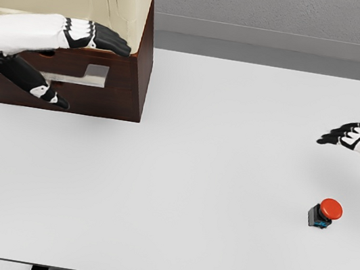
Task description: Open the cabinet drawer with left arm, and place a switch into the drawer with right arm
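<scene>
No text, label, brand, number or sign can be read anywhere in the head view.

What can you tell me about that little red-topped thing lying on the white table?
It is a small push-button switch: a round, glossy red cap on a dark body with a touch of blue at its base. It looks like plastic. It lies tipped over, cap pointing up and to the right, near the right side of the white table, casting a small shadow. Nothing touches it but the table. The right hand hovers above and beyond it, fingers spread, holding nothing.
</scene>
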Motion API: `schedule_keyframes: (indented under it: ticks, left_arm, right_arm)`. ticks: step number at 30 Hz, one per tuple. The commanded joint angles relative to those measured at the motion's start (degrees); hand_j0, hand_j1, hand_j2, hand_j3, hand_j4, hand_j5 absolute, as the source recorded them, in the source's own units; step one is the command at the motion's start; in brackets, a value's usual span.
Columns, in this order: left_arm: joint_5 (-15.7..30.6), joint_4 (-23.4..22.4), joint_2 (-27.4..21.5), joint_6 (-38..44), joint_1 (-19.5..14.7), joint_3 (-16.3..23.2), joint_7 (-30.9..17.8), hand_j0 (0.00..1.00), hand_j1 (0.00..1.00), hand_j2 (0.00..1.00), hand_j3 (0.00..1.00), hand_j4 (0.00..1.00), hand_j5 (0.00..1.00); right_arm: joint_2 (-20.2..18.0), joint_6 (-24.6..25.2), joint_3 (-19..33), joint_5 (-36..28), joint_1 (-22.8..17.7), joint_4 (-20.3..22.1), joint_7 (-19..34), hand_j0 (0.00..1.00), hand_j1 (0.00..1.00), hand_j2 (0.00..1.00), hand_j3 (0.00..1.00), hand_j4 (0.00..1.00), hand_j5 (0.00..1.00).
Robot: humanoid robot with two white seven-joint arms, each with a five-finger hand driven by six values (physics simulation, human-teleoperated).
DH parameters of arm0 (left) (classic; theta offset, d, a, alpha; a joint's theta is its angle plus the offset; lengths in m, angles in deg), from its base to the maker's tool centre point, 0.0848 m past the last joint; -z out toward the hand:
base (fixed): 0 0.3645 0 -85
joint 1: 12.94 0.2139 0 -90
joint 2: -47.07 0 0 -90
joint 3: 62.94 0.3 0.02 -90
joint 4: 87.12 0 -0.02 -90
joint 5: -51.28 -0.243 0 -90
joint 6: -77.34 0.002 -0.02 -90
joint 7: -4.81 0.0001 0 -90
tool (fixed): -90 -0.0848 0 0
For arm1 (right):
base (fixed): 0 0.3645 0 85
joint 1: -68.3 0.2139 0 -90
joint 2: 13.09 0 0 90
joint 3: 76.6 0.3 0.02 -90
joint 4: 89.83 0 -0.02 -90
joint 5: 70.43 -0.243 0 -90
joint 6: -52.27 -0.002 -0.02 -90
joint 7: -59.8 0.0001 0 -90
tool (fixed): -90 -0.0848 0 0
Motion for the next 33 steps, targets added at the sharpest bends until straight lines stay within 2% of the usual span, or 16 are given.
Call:
schedule_keyframes:
  ticks: [1,4,6,8,9,11,13,15,17,20,21,25,29,33]
  left_arm:
    - [0.4,0.0,-0.9,0.2,0.0,0.3,-3.3,1.0,1.0,1.0,1.0,1.0,1.0]
    - [0.3,0.0,-0.9,0.5,-2.2,0.2,-3.3,1.0,1.0,1.0,1.0,1.0,1.0]
    - [1.0,0.0,-2.8,0.7,-2.7,0.2,-3.3,1.0,1.0,1.0,1.0,1.0,1.0]
    - [3.7,0.0,-2.9,0.6,-3.6,0.3,-3.3,1.0,1.0,1.0,1.0,1.0,1.0]
    - [6.1,0.0,-2.9,0.5,-3.6,0.4,-3.3,1.0,1.0,1.0,1.0,1.0,1.0]
    - [8.1,0.0,-2.9,0.4,-3.6,0.4,-3.3,1.0,1.0,1.0,1.0,1.0,1.0]
    - [8.5,0.0,-3.1,1.8,-3.6,2.1,-3.3,1.0,1.0,1.0,1.0,1.0,1.0]
    - [8.6,0.0,-3.9,6.1,-3.6,2.3,-3.3,1.0,1.0,1.0,1.0,1.0,1.0]
    - [9.0,0.0,-4.7,6.9,-3.6,2.3,-3.3,1.0,1.0,1.0,1.0,1.0,1.0]
    - [12.2,0.0,-4.8,9.5,-3.4,2.3,-3.3,1.0,1.0,1.0,1.0,1.0,1.0]
    - [12.4,0.0,-4.8,12.2,-3.3,2.3,-3.3,1.0,1.0,1.0,1.0,1.0,1.0]
    - [12.4,0.0,-4.7,12.6,-2.1,2.4,-3.3,1.0,1.0,1.0,1.0,1.0,1.0]
    - [12.3,-0.1,-4.4,13.2,0.4,2.4,-3.3,1.0,1.0,1.0,1.0,1.0,1.0]
    - [13.4,0.0,-4.7,23.8,1.0,2.5,-3.3,1.0,1.0,1.0,1.0,1.0,1.0]
  right_arm:
    - [-1.5,0.2,0.0,-0.4,-0.2,1.0,0.0,1.0,1.0,1.0,1.0,1.0,1.0]
    - [-1.4,0.2,0.1,-0.3,-2.6,1.6,0.0,1.0,1.0,1.0,1.0,1.0,1.0]
    - [-1.4,0.2,0.4,-0.4,-3.8,1.5,0.0,1.0,1.0,1.0,1.0,1.0,1.0]
    - [-1.3,0.2,0.5,-0.4,-4.7,1.5,0.0,1.0,1.0,1.0,1.0,1.0,1.0]
    - [-1.2,0.2,0.6,-0.4,-5.9,1.5,0.0,1.0,1.0,1.0,1.0,1.0,1.0]
    - [-0.7,0.2,0.6,-0.4,-7.1,1.2,0.0,1.0,1.0,1.0,1.0,1.0,1.0]
    - [-0.4,0.2,0.6,-0.4,-7.6,1.1,0.0,1.0,1.0,1.0,1.0,1.0,1.0]
    - [-0.3,0.2,0.6,-0.4,-7.6,1.1,0.0,1.0,1.0,1.0,1.0,1.0,1.0]
    - [-0.2,0.2,0.6,-0.4,-8.2,1.0,0.0,1.0,1.0,1.0,1.0,1.0,1.0]
    - [0.5,0.2,0.9,-0.5,-9.2,1.0,0.0,1.0,1.0,1.0,1.0,1.0,1.0]
    - [0.5,0.2,0.9,-0.5,-9.2,1.0,0.0,1.0,1.0,1.0,1.0,1.0,1.0]
    - [0.6,0.2,1.0,-0.7,-9.9,0.4,0.0,1.0,1.0,1.0,1.0,1.0,1.0]
    - [0.9,0.2,5.7,-0.9,-14.1,0.3,0.0,1.0,1.0,1.0,1.0,1.0,1.0]
    - [1.8,0.2,5.9,-0.9,-14.2,0.3,0.0,1.0,1.0,1.0,1.0,1.0,1.0]
